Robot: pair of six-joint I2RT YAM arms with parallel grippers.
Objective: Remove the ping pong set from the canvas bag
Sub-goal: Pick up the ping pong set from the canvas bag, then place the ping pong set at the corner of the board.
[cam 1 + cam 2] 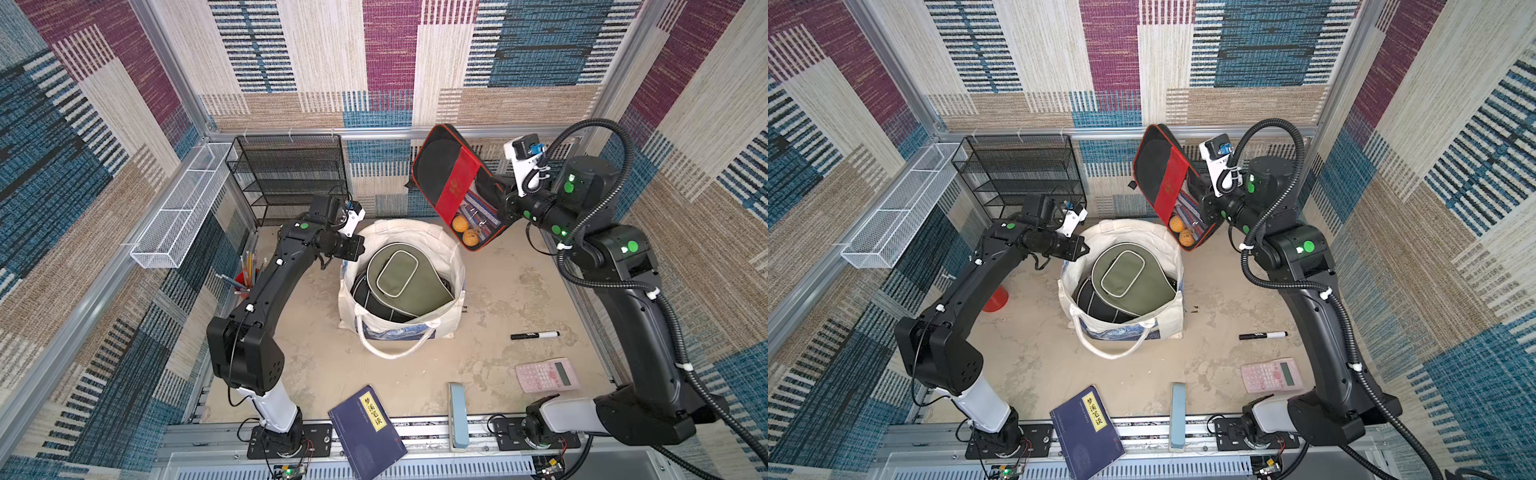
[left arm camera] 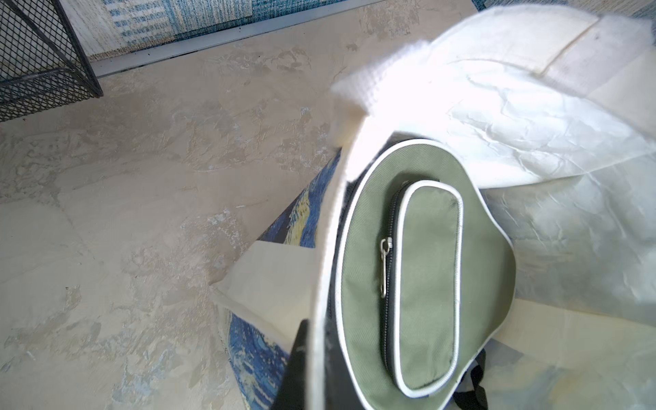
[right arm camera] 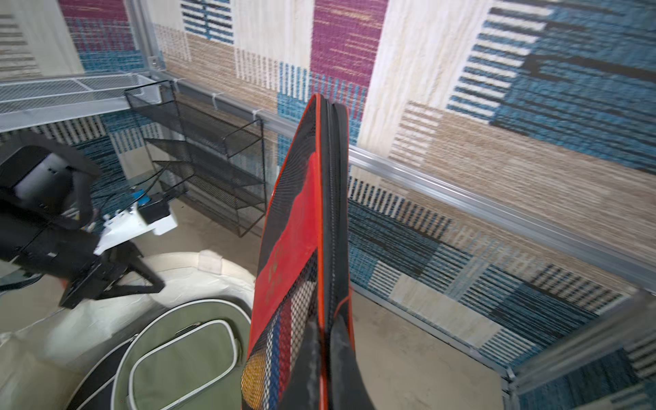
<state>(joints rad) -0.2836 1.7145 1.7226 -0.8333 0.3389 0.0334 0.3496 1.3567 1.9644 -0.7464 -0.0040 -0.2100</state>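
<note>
A: State of the right gripper [image 1: 503, 205]?

B: We log it clamped on one edge of the black case with the red band [image 1: 453, 185]. The case hangs tilted in the air, fully out of the canvas bag [image 1: 452, 320], above and beyond the bag's far right side. Two orange balls [image 1: 459, 223] sit at the low end of its mesh pocket [image 1: 481, 214]. We judge the tilt lets them pool there instead of rolling about.

A: Left gripper [image 1: 355, 249]?

B: Pinched on the bag's rim, far left side. We read it as an anchor, since loose cloth would otherwise rise with the load or fold over the mouth. In the left wrist view the rim runs right along the finger [image 2: 298, 365].

A: Contents of the bag?

B: The olive green cover [image 1: 399, 276] lies on top, with a black cover [image 1: 374, 306] partly under it. We cannot see deeper.

A: Next move?

B: We judge the case wants setting down on bare table [image 1: 511, 286], short of the marker [image 1: 535, 335] and pink calculator [image 1: 547, 375].
</note>
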